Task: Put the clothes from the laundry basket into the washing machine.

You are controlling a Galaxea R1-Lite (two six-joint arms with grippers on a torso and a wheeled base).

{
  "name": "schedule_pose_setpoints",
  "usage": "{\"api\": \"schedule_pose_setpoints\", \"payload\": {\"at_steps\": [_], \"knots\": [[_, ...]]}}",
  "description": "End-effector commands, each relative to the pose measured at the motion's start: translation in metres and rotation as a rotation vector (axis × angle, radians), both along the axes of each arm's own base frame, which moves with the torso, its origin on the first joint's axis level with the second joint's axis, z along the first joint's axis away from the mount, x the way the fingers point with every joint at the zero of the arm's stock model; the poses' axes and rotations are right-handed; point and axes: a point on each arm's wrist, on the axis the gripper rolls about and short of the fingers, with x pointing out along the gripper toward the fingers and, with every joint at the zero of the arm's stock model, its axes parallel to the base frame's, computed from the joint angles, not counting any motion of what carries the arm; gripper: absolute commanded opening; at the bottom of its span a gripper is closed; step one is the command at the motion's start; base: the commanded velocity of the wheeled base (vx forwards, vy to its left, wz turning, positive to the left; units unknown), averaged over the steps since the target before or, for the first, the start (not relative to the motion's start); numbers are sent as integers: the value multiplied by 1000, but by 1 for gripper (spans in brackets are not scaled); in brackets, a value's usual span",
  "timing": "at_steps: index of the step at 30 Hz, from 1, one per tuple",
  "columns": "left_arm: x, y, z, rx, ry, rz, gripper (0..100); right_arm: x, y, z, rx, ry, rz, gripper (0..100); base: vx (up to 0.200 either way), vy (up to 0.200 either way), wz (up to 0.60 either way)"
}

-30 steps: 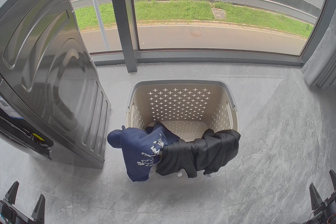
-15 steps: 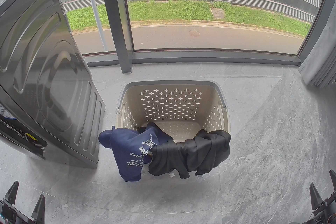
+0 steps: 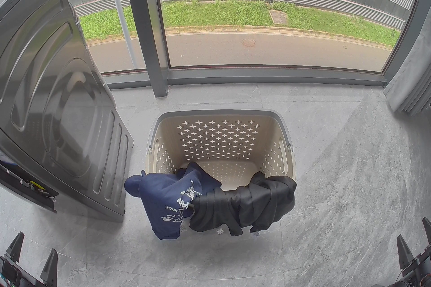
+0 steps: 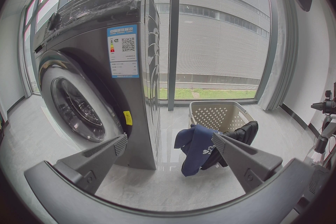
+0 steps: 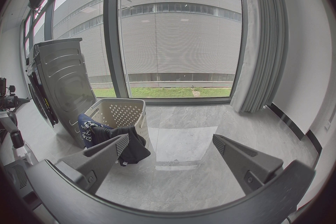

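Observation:
A beige laundry basket (image 3: 222, 135) stands on the floor in front of me. A navy garment with white print (image 3: 168, 200) and a black garment (image 3: 244, 205) hang over its near rim. The grey washing machine (image 3: 58, 95) stands to the basket's left; its round door (image 4: 75, 109) faces away from the basket. My left gripper (image 3: 32, 256) is low at the near left, open and empty. My right gripper (image 3: 415, 241) is low at the near right, open and empty. Both are well short of the basket (image 4: 218, 116) (image 5: 119, 114).
A large window with a dark frame post (image 3: 143, 19) runs behind the basket. A grey curtain (image 3: 413, 77) hangs at the far right. Bare grey tiled floor (image 3: 350, 158) lies to the basket's right and in front of it.
The whole head view has shifted: basket and washer sit further left and slightly lower in the picture, so the camera moved. Both grippers hold the same place, open.

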Motion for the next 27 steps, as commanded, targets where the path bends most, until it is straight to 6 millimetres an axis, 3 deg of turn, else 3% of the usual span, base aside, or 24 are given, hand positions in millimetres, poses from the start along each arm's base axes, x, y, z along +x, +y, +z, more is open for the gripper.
{"api": "schedule_pose_setpoints", "payload": {"at_steps": [1, 4, 10, 19, 27], "knots": [[0, 0, -5, -1, 2, 1, 100, 1, 0, -5, -1, 12, 0, 100, 0, 0, 0], [0, 0, -5, 1, 2, 1, 100, 1, 0, -5, -1, 12, 0, 100, 0, 0, 0], [0, 0, -5, -2, 0, 2, 100, 1, 0, -5, -1, 12, 0, 100, 0, -200, 0], [0, 0, -5, -4, 2, 2, 100, 1, 0, -5, -1, 12, 0, 100, 0, 0, 0], [0, 0, -5, -4, 2, 2, 100, 1, 0, -5, -1, 12, 0, 100, 200, 0, 0]]}}
